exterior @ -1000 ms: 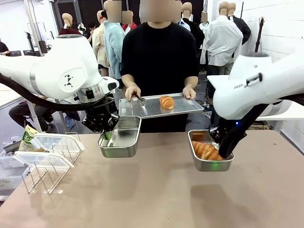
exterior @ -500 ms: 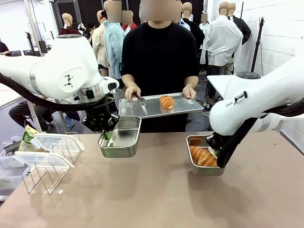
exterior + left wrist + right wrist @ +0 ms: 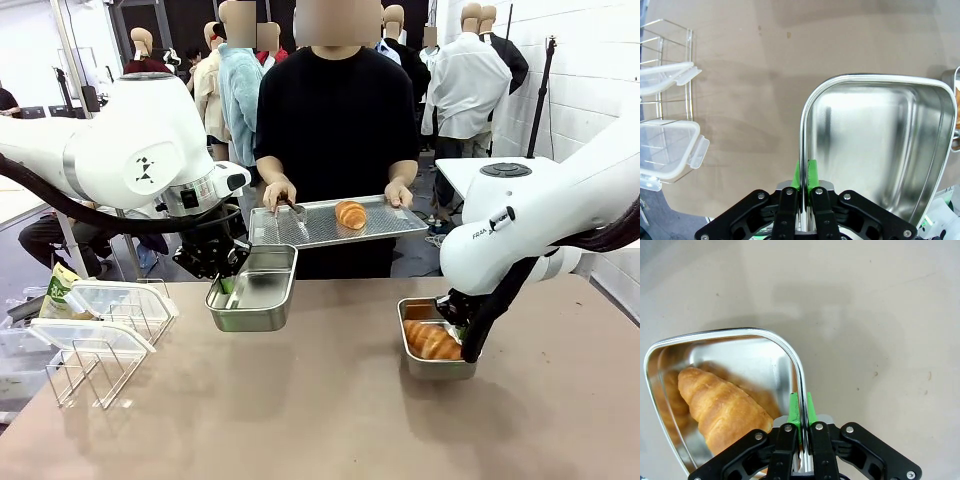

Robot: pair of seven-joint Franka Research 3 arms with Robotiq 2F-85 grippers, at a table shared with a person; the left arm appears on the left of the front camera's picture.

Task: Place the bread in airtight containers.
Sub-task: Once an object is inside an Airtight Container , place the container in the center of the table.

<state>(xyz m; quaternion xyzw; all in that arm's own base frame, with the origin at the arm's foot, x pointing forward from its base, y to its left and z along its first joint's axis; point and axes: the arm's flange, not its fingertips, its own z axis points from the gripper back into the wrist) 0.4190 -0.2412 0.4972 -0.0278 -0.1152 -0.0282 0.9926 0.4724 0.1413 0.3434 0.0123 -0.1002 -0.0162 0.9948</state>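
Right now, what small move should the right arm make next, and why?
Probably lower the right end effector a little more, then open it and let go: its tin, clamped by one wall, already holds a roll and seems to be just above the table.

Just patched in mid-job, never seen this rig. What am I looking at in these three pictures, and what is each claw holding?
Two white robot arms work at a brown table; a person stands across it. The wide picture is from a fixed camera between the arms. The other two are from cameras on each wrist, looking along that gripper's green-padded fingers. The left gripper is shut on the rim of an empty tin. The right gripper is shut on the rim of a second tin with a roll inside. The person holds a tray carrying another roll. Clear lids sit on a wire rack at the left.
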